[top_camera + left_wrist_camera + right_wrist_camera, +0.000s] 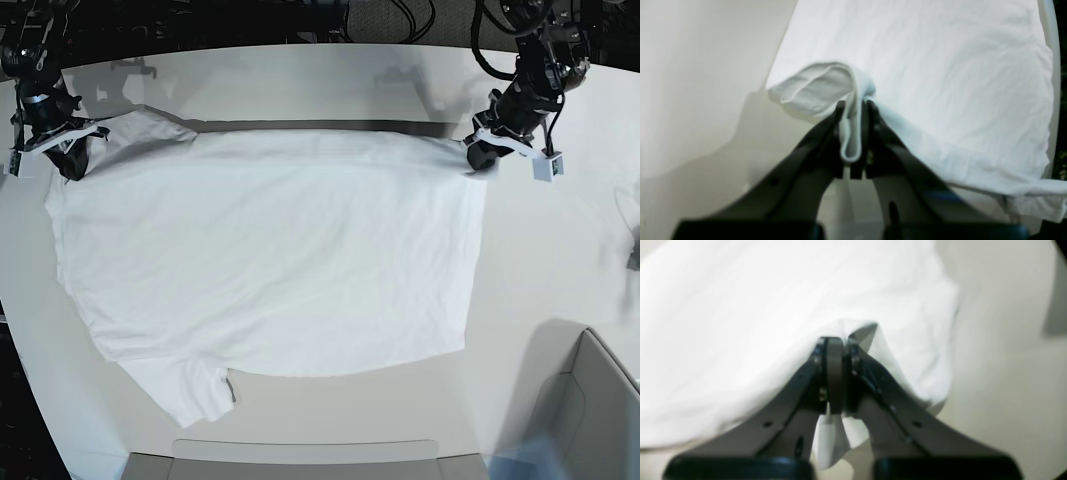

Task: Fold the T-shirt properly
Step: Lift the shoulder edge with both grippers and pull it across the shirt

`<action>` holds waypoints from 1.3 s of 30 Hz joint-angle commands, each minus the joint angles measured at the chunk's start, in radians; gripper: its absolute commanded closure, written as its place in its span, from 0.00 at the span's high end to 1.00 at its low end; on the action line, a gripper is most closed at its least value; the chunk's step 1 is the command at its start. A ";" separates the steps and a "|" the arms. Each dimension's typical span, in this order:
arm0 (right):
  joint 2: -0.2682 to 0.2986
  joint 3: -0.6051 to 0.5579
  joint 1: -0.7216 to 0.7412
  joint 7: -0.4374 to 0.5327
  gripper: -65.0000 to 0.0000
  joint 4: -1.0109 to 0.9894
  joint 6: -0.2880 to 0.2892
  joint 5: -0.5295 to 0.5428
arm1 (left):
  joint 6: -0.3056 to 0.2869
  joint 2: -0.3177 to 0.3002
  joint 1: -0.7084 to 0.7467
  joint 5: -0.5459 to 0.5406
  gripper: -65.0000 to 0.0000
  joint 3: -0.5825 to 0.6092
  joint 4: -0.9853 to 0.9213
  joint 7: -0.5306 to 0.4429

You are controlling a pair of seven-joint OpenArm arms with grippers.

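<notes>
The white T-shirt [270,250] lies with its near part on the pale table [560,250] and its far edge held up off it, one sleeve pointing toward the near edge. At its far right corner in the base view, my left gripper [478,158] is shut on a fold of the cloth. The left wrist view shows that gripper [855,106] pinching a bunched hem edge of the T-shirt [923,66]. My right gripper [72,160] is at the far left corner. In the right wrist view this gripper [835,341] is shut on the T-shirt [740,323], with cloth hanging below the fingers.
A grey bin [600,400] stands at the near right corner of the table. A flat grey tray edge [300,460] runs along the near side. Dark cables and equipment sit behind the table's far edge.
</notes>
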 commanded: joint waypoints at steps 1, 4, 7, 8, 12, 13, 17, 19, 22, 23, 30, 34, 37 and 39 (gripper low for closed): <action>0.015 -0.001 0.033 0.020 0.00 0.016 0.004 -0.020 | -0.003 -0.007 -0.023 -0.008 0.00 -0.003 0.002 -0.018; 0.013 -0.057 0.113 -0.025 0.00 0.014 0.004 -0.105 | -0.003 -0.012 -0.076 -0.008 0.00 0.002 -0.052 -0.018; 0.012 -0.097 0.173 -0.043 0.00 -0.004 0.004 -0.162 | -0.003 -0.013 -0.135 -0.008 0.00 0.003 -0.102 -0.018; 0.012 -0.106 0.193 -0.045 0.00 -0.022 0.004 -0.172 | -0.003 -0.013 -0.157 -0.008 0.00 0.005 -0.118 -0.018; 0.015 -0.138 0.276 -0.037 0.00 -0.135 0.004 -0.200 | -0.003 -0.013 -0.252 -0.008 0.00 0.005 -0.204 -0.018; 0.015 -0.144 0.291 -0.037 0.00 -0.156 0.004 -0.200 | -0.003 -0.015 -0.270 -0.008 0.00 0.005 -0.221 -0.018; 0.016 -0.152 0.357 -0.035 0.00 -0.237 0.004 -0.200 | -0.003 -0.017 -0.352 -0.008 0.00 0.006 -0.287 -0.015; 0.016 -0.152 0.385 -0.035 0.00 -0.270 0.004 -0.200 | -0.003 -0.017 -0.387 -0.008 0.00 0.006 -0.319 -0.015; 0.018 -0.160 0.435 -0.035 0.00 -0.325 0.004 -0.200 | -0.003 -0.018 -0.452 0.000 0.00 0.006 -0.396 -0.013; 0.019 -0.167 0.451 -0.035 0.00 -0.346 0.004 -0.200 | -0.003 -0.018 -0.470 0.014 0.00 0.006 -0.414 -0.013; 0.047 -0.222 0.540 0.014 0.00 -0.464 0.004 -0.200 | -0.005 -0.018 -0.551 0.112 0.00 0.006 -0.434 -0.013; 0.047 -0.236 0.600 0.060 0.00 -0.563 0.004 -0.228 | -0.005 -0.012 -0.574 0.150 0.00 0.019 -0.463 -0.016; 0.045 -0.265 0.626 0.106 0.00 -0.612 0.004 -0.278 | -0.005 -0.017 -0.597 0.150 0.00 0.057 -0.527 -0.019; 0.042 -0.287 0.638 0.146 0.00 -0.638 0.004 -0.309 | -0.005 -0.017 -0.610 0.150 0.00 0.062 -0.561 -0.019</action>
